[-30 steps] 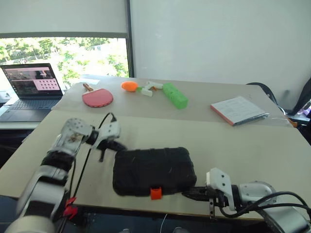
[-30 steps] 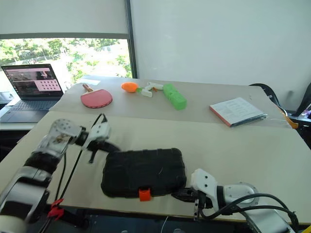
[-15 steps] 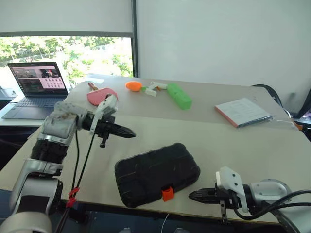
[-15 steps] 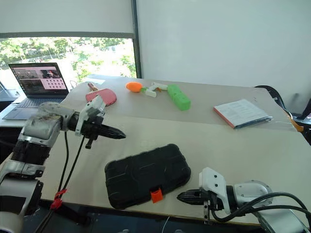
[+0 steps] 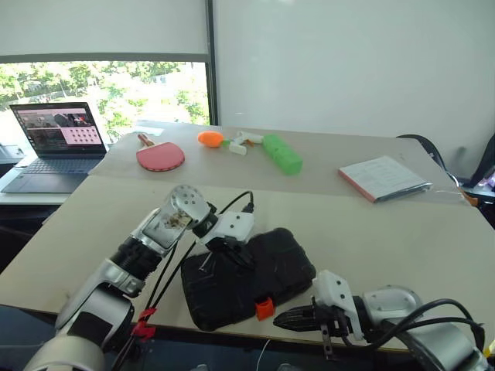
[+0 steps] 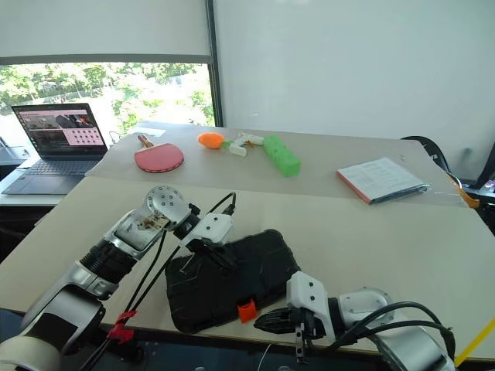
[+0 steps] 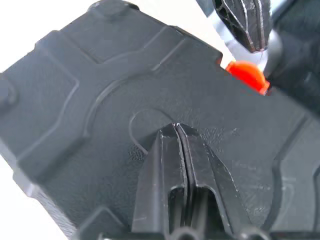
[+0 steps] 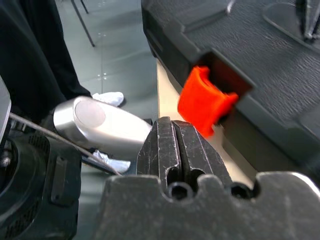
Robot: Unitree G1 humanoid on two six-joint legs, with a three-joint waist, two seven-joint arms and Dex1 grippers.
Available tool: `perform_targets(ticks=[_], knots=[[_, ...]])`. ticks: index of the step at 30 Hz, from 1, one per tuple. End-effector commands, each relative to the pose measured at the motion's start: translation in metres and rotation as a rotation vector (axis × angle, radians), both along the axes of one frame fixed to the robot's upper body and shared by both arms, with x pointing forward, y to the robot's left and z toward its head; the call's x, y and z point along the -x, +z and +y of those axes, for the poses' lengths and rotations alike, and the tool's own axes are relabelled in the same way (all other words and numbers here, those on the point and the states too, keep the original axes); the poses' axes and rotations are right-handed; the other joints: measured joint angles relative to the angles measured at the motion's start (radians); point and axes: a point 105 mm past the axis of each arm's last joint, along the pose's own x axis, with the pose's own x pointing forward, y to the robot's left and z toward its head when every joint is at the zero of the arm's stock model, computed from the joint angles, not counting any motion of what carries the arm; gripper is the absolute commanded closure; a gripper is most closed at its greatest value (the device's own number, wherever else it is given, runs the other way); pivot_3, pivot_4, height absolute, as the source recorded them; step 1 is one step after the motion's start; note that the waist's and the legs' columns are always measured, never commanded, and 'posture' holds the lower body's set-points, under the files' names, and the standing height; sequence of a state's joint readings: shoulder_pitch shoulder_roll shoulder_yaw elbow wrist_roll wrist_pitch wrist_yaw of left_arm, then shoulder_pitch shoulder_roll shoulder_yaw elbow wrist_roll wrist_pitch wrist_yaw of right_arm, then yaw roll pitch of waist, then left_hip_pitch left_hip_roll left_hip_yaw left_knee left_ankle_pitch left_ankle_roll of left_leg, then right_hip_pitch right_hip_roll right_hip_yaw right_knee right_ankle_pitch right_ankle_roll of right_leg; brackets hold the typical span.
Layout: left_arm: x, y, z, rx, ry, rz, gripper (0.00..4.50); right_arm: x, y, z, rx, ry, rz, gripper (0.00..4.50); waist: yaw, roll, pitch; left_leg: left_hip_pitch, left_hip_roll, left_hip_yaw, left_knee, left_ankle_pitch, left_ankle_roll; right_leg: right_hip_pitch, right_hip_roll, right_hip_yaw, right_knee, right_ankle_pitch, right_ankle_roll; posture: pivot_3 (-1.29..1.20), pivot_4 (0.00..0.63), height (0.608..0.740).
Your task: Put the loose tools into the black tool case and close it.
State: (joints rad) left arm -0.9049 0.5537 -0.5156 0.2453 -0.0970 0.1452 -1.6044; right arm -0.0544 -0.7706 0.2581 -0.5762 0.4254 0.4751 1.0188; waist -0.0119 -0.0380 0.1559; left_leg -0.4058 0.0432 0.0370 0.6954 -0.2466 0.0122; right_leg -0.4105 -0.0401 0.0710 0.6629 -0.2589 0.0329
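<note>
Fingers pinched together on my left gripper (image 7: 177, 131) press the case (image 5: 255, 270) lid down; my right gripper (image 8: 172, 131), likewise pinched and empty, noses at the orange latch (image 8: 204, 100) to snap it.

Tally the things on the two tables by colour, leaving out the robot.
Black: 2, the tool case and the laptop
Red: 1, the paddle
Orange: 1, the round toy
Green: 1, the long block
White: 2, the small toy and the booklet
Total: 7
</note>
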Motion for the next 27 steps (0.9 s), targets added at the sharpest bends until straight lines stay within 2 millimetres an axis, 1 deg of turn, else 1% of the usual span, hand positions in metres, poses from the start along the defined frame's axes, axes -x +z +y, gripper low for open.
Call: perform_targets(ticks=[1,3,6,12,16,27], knots=[[-0.002,-0.033,0.01,-0.118,0.031,0.027,4.45,-0.001,0.001,0.007,-0.011,0.005,-0.018,4.5,0.0,0.0,0.0,0.005,0.0,0.0,0.0,0.0,0.0,0.005,0.0,-0.001,-0.001,-0.001,0.001,0.0,0.15,0.74],[-0.002,-0.032,0.009,-0.112,0.033,0.029,4.45,-0.002,-0.002,0.009,-0.009,0.005,-0.019,4.5,0.0,0.001,-0.001,0.007,0.0,0.0,0.0,0.0,0.0,0.009,0.0,0.0,-0.002,-0.004,0.007,0.0,0.15,0.74],[-0.002,-0.032,0.009,-0.105,0.036,0.031,4.45,-0.003,-0.005,0.01,-0.005,0.001,-0.023,4.5,-0.001,0.001,-0.004,0.008,0.0,0.0,0.0,0.0,0.0,0.009,0.0,0.0,-0.002,-0.004,0.007,0.0,0.15,0.74],[-0.003,-0.03,0.008,-0.088,0.052,0.035,4.45,-0.023,-0.01,0.009,-0.002,-0.081,-0.079,4.5,0.0,0.0,-0.005,0.008,0.0,0.0,0.0,0.0,0.0,0.008,0.0,0.0,-0.002,-0.004,0.006,0.0,0.15,0.74],[-0.004,-0.031,0.008,-0.083,0.064,0.034,4.45,-0.027,-0.013,0.01,0.0,-0.088,-0.09,4.5,-0.001,0.0,-0.005,0.008,0.0,0.0,0.0,0.0,0.0,0.009,0.0,0.0,-0.002,-0.004,0.007,0.0,0.15,0.74],[-0.003,-0.036,0.006,-0.079,0.075,0.043,4.45,-0.037,-0.008,0.017,-0.046,-0.143,-0.135,4.5,-0.006,-0.001,-0.007,0.01,0.001,0.0,0.0,0.0,0.0,0.009,0.001,0.001,-0.001,-0.004,0.006,0.0,0.15,0.74]])
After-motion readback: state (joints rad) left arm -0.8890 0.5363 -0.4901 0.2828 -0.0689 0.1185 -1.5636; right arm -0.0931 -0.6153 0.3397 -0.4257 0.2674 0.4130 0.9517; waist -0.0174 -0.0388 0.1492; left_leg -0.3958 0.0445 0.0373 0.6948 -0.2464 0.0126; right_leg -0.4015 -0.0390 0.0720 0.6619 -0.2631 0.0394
